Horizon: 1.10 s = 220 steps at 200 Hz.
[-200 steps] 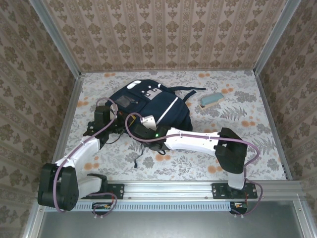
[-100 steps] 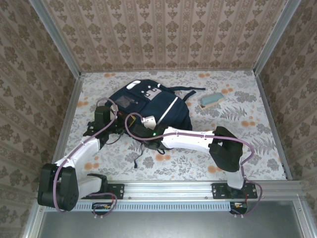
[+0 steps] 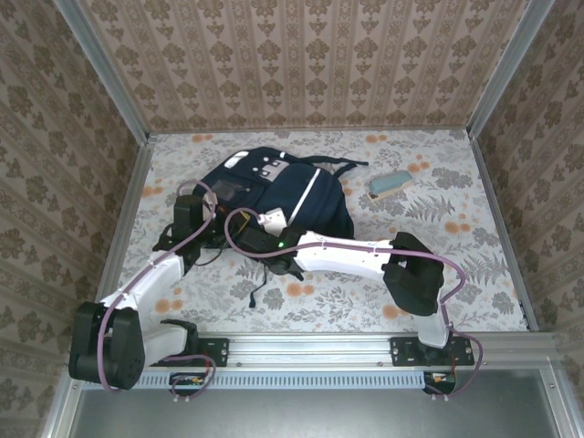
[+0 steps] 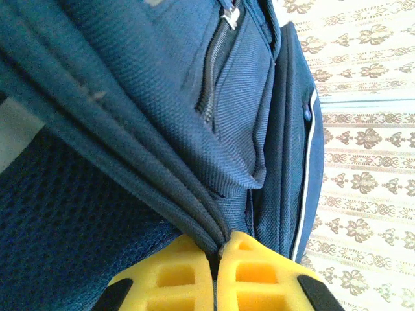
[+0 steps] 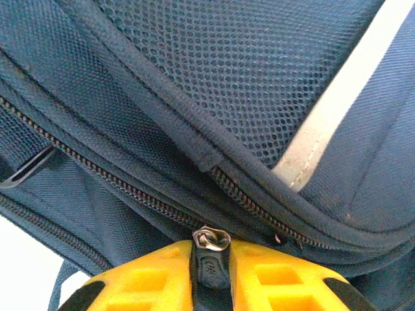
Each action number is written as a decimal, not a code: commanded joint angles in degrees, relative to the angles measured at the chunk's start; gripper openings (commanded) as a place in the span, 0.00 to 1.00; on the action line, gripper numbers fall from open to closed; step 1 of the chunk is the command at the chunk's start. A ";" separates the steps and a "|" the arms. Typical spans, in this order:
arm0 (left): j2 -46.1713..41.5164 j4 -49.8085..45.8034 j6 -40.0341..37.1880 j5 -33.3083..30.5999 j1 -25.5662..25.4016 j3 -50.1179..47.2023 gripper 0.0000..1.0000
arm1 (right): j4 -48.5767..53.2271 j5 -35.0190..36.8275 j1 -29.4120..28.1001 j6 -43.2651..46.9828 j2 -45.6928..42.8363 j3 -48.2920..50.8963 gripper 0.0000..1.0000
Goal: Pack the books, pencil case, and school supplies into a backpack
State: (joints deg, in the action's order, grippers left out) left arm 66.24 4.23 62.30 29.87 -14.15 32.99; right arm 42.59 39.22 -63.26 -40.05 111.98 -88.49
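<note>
Top external view: floral-patterned table (image 3: 456, 265) enclosed by wallpapered walls. The backpack (image 3: 274, 196), navy with white stripes and grey patches, lies flat in the upper-middle of the frame, slightly left of centre, straps trailing toward the right and one thin strap toward the lower edge. Right arm (image 3: 351, 255) reaches from the lower right across to the backpack's near edge; left arm (image 3: 151, 274) reaches from the lower left up to the backpack's left near corner. A small teal block (image 3: 388, 183) lies on the table to the right of the backpack, apart from it and from both arms. Left wrist view: left gripper (image 4: 217, 249) at the bottom centre of the frame, yellow pads (image 4: 175, 272) pressed together with a gathered fold of the backpack's navy fabric pinched between them; the fold fans out toward the upper left. A closed zipper (image 4: 207, 84) runs down the upper middle, and a white stripe (image 4: 305, 194) edges the bag at the right. Right wrist view: right gripper (image 5: 211, 249) at the bottom centre, its yellow fingers (image 5: 279, 278) closed against either side of a dark zipper pull (image 5: 213, 238) with a metal ring at its top. Mesh panel and zipper tracks cross the frame above it.
</note>
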 commanded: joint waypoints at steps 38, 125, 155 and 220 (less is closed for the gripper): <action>-0.72 0.81 -2.99 -0.34 1.67 -0.29 0.00 | 4.57 12.06 1.41 4.30 -7.66 2.79 0.20; 0.65 2.01 -2.92 2.35 1.94 0.23 0.00 | -11.19 -18.94 3.59 9.92 -11.83 11.53 0.45; -0.28 2.23 -2.27 3.08 1.94 0.49 0.00 | -14.62 -22.66 3.97 6.52 -10.04 11.89 0.49; -2.23 0.70 -2.62 3.06 2.20 0.41 0.00 | -12.09 -19.45 6.53 -1.74 -6.51 10.80 0.51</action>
State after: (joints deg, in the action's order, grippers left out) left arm 66.54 3.18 61.25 30.46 -12.32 32.64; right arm 28.86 18.81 -57.91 -37.12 104.29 -76.90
